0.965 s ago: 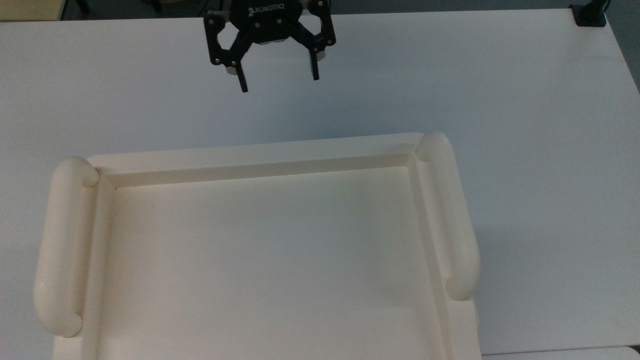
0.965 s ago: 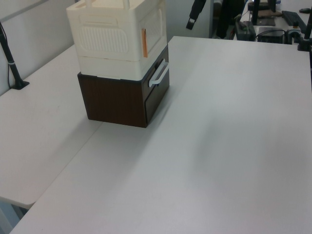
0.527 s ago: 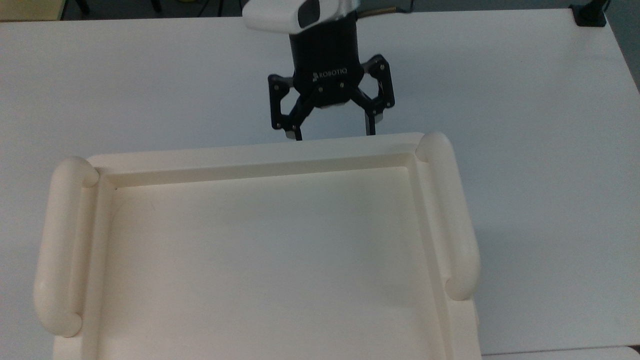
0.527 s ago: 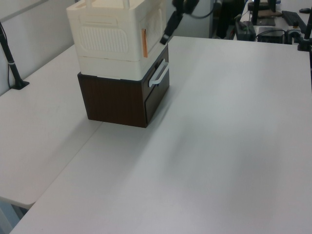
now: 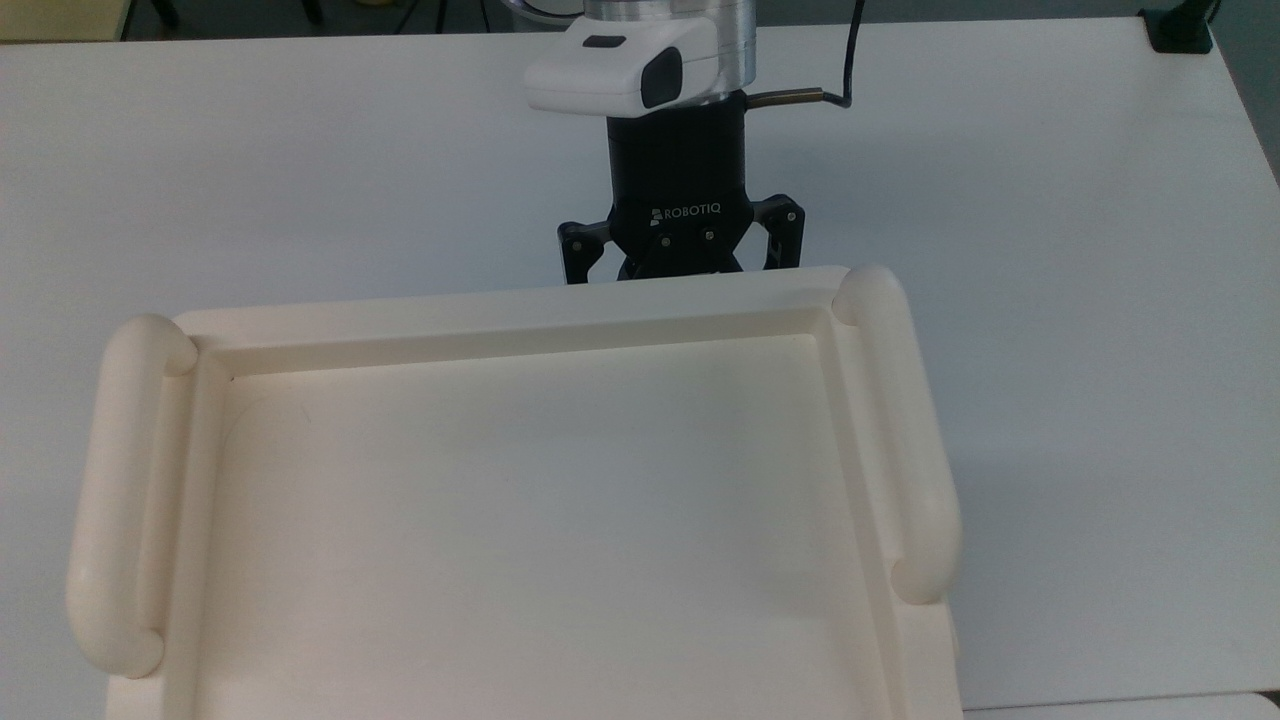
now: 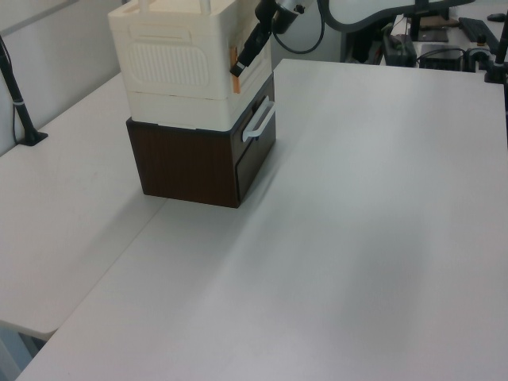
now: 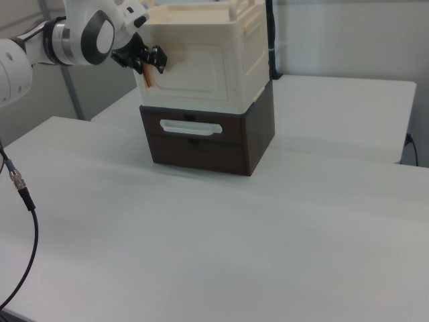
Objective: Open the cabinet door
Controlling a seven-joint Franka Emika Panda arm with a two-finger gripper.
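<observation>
Cabinet door (image 7: pixel 194 69) unmoved; claw (image 7: pixel 149 62) has arrived.

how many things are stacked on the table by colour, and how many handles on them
cream cabinet: 1
dark brown drawer unit: 1
white drawer handle: 1
cream tubular top handles: 2
orange door handle: 1
total: 2 stacked units, 4 handles

The cabinet door (image 7: pixel 199 69) is cream, with an orange strip (image 7: pixel 148 78) at its nine o'clock edge. The drawer unit (image 7: pixel 201 143) beneath is dark brown with a white handle (image 7: pixel 190 127). The gripper (image 7: pixel 149 59) is black; the table (image 7: pixel 221 228) is plain white.
</observation>
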